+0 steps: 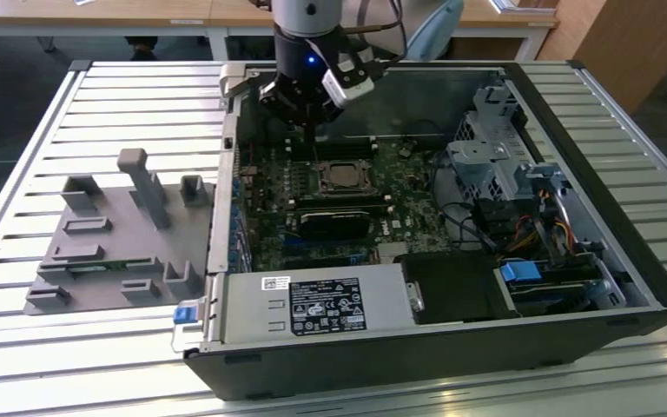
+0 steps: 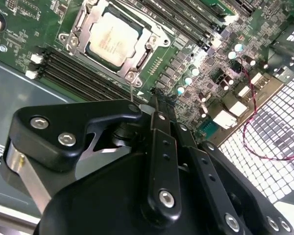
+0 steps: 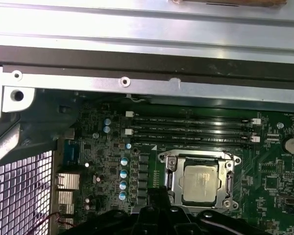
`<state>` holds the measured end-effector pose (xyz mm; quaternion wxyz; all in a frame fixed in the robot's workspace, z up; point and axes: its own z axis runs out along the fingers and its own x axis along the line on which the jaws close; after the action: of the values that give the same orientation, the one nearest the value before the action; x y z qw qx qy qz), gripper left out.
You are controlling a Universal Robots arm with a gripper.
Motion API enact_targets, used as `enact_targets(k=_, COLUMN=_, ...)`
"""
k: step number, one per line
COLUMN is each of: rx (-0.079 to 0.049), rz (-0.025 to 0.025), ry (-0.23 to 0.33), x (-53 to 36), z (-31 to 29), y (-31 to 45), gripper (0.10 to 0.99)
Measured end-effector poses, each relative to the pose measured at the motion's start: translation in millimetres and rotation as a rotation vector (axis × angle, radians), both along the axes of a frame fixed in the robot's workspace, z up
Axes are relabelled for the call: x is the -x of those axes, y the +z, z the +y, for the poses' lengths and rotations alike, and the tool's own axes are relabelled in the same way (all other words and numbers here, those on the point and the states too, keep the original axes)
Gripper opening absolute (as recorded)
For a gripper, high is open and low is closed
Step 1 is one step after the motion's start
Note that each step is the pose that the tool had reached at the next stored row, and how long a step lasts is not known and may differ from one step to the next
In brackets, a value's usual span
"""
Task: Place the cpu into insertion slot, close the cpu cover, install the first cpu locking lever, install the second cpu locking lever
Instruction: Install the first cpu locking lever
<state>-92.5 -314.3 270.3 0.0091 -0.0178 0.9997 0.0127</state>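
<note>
Where the green motherboard (image 3: 267, 164) lay flat inside the open computer case (image 1: 646, 291), the cpu (image 3: 200, 182) sat in the insertion slot (image 3: 177, 180). Its silvery-beige top showed through the square window of the cpu cover (image 3: 198, 159), which lay down flat around all four edges of the chip. Whether the locking levers were hooked down could not be told. Just beside one edge of the socket ran the long black memory slots (image 3: 193, 129), and along another edge stood a row of blue-topped capacitors (image 3: 123, 178). The gripper (image 2: 157, 105) hung above the board near a corner of the cover, apart from it and touching nothing. Its black fingers (image 2: 162, 147) were pressed together with nothing between them. In the exterior view the gripper (image 1: 307, 117) hovered over the far edge of the board, close to the case's far wall, leaving the air directly above the socket open. The perforated vent grille (image 3: 19, 196) closed off one end of the board. Toward the near rim of the case lay the boxy power supply (image 1: 310, 304). The case rested on a slatted metal table (image 1: 32, 130), with a grey parts fixture (image 1: 114, 234) well apart on the exterior view's left.
</note>
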Motion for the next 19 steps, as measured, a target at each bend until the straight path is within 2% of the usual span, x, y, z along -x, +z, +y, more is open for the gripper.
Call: enact_targets(k=19, rx=0.0, rz=-0.0001, ry=0.0, x=1.2, z=3.0, y=-4.8, gripper=0.106)
